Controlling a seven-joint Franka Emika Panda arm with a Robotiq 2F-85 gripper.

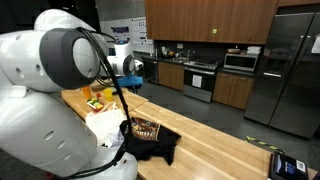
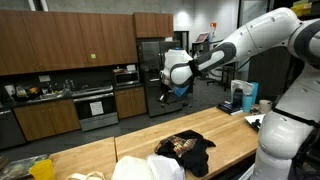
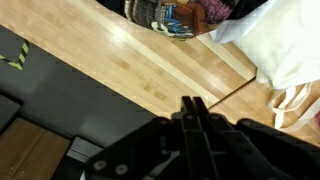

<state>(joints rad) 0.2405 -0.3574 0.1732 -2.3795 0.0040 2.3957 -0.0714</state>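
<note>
**Shut jaws hang high over the counter, holding nothing**

The gripper (image 2: 166, 97) hangs in the air at the end of the outstretched arm (image 2: 235, 45). It is well above the wooden counter (image 2: 90, 155) and well apart from everything lying on it. In the wrist view the gripper (image 3: 192, 104) comes in from the bottom edge with its jaws pressed together and nothing between them. Beyond them lies bare wood of the counter (image 3: 150, 60), with dark floor (image 3: 60, 100) and a strip of yellow-and-black tape (image 3: 14, 60) off the counter's edge.

The nearest things are below the gripper, on the counter. A black cloth (image 2: 198, 153) lies crumpled near the counter's front edge, and a colourful print shows on it. Both show again in an exterior view, the black cloth (image 1: 158, 148) spread around the print. The wrist view catches only its multi-coloured edge (image 3: 165, 12) at the top of the picture.

A white bag (image 2: 145, 168) lies just beside the cloth, and the wrist view shows it (image 3: 290, 50) at the right. Further along the counter (image 1: 220, 150) lie some yellow things (image 1: 95, 98), well apart from the cloth. Behind all this is a kitchen with a steel refrigerator (image 1: 290, 60) and an oven (image 1: 200, 78)
</note>
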